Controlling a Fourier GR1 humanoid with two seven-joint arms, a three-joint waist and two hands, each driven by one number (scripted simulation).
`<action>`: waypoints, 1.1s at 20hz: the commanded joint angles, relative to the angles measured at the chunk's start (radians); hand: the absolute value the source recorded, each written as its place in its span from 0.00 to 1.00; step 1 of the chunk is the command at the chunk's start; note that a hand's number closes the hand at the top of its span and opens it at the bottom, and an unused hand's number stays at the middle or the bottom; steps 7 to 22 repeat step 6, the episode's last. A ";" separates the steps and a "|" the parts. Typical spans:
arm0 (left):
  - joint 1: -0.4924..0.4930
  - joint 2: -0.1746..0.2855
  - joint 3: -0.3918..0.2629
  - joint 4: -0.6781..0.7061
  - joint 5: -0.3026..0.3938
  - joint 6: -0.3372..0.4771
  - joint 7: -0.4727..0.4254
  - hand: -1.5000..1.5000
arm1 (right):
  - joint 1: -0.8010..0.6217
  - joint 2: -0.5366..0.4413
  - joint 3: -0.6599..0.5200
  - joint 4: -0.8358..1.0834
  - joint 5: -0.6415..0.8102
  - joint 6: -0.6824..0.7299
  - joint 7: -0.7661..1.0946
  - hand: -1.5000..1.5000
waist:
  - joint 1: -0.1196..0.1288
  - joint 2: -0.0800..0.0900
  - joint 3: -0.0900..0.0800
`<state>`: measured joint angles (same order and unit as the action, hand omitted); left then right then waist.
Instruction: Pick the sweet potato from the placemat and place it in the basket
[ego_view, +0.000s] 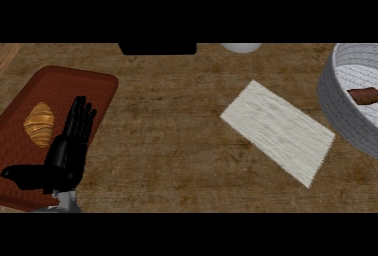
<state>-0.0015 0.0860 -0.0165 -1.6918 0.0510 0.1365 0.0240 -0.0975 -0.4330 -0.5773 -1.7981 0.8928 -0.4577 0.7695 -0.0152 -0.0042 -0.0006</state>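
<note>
At the view's right edge, inside the grey woven basket (336, 107), lies the sweet potato (364, 95), well apart from the pale placemat (279, 131). The left hand (65, 150) (fingers straight, thumb out) rests beside a croissant (39, 123) on a reddish-brown tray (74, 82). The placing looks done, so the hand is best held clear of the croissant.

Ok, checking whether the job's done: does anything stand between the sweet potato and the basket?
Nothing visible does: the sweet potato already lies inside the basket, at the view's right edge. The left robot hand rests open over the tray, far off.
</note>
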 joint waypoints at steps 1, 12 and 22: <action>-0.041 0.013 0.028 0.022 0.029 -0.029 -0.001 0.50 | 0.111 -0.024 -0.083 -0.186 -0.104 0.094 0.006 0.00 | 0.001 0.001 0.000; -0.011 0.014 0.046 0.037 0.030 -0.031 -0.034 0.50 | 0.241 -0.003 -0.189 -0.336 -0.352 0.164 -0.089 0.00 | -0.004 -0.001 0.000; -0.011 0.014 0.046 0.037 0.030 -0.031 -0.034 0.50 | 0.241 -0.003 -0.189 -0.336 -0.352 0.164 -0.089 0.00 | -0.004 -0.001 0.000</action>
